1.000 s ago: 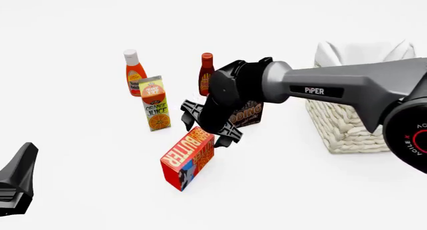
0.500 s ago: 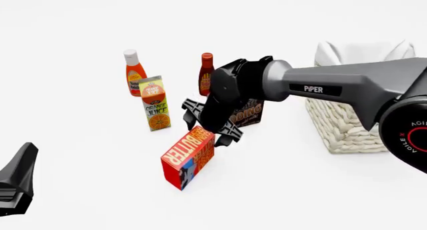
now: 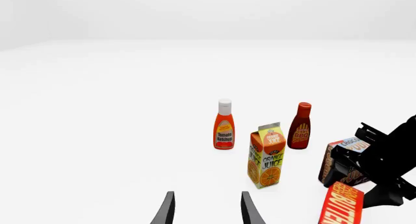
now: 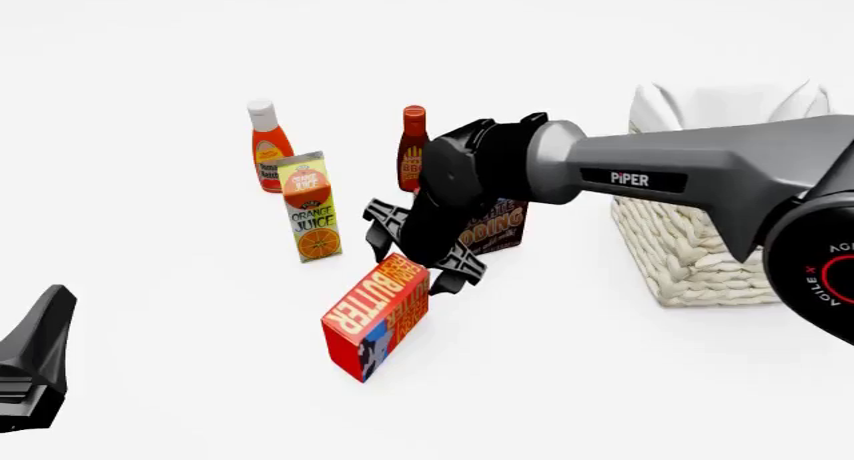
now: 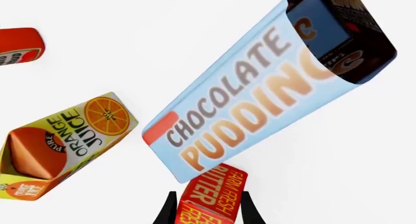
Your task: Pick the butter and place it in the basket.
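Both right gripper (image 5: 206, 212) fingers straddle the butter's (image 4: 376, 314) top end, unclosed.

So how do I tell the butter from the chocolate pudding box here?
The butter is red with pale lettering; the chocolate pudding box is dark brown with a pale blue top panel. The butter stands nearest the arms, in the clear; the pudding sits further back, partly hidden behind the right gripper. In the right wrist view the fingers straddle the butter. Both are rectangular cartons of similar size.

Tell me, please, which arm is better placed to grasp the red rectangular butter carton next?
The right. The right gripper hangs at the red rectangular butter carton, its fingers flanking the carton's end, while the left gripper sits far off near the table's edge.
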Controlling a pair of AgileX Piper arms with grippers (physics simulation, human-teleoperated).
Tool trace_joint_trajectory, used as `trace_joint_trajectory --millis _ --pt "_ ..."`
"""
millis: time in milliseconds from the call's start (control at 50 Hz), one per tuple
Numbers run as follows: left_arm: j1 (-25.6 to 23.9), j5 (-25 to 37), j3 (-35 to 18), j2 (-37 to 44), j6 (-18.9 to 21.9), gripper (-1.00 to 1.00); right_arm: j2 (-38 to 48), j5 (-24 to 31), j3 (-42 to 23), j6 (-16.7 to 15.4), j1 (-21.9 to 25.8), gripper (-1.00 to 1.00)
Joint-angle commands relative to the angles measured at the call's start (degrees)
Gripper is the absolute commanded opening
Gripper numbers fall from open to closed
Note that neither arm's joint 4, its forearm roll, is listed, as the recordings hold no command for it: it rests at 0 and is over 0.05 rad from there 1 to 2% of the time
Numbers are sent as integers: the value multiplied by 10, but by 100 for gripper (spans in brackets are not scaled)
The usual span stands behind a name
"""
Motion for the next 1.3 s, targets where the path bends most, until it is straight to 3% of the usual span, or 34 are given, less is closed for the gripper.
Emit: trace_joint_trajectory --millis 20,460,1300 --pt "0 0 0 0 0 100 7 -8 8 7 5 -100" --pt "0 0 0 0 0 100 -73 2 45 -9 -8 -100" --pt "0 0 0 0 0 100 -221 32 95 -6 -14 -100"
